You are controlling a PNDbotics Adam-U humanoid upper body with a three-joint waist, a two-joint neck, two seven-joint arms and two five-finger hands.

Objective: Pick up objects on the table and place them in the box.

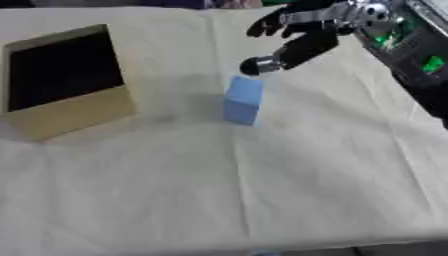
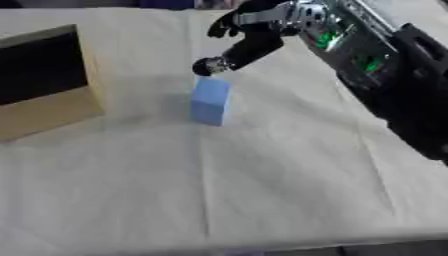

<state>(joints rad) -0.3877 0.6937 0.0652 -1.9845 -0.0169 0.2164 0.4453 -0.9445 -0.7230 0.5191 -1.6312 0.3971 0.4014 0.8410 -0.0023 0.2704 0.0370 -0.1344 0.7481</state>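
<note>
A light blue block (image 1: 243, 100) stands upright on the cream cloth, near the table's middle. My right hand (image 1: 297, 42) reaches in from the upper right and hovers just above and behind the block's top. Its fingers are spread and straight, and its thumb tip (image 1: 258, 65) hangs close over the block's upper edge without closing on it. An open cardboard box (image 1: 61, 82) with a dark inside stands at the left, tilted toward me. My left hand shows in no view.
The cream cloth (image 1: 262, 190) covers the whole table, with a fold line running down its middle. My right forearm (image 2: 385, 75), black with green lights, crosses the upper right corner. The table's front edge runs along the bottom.
</note>
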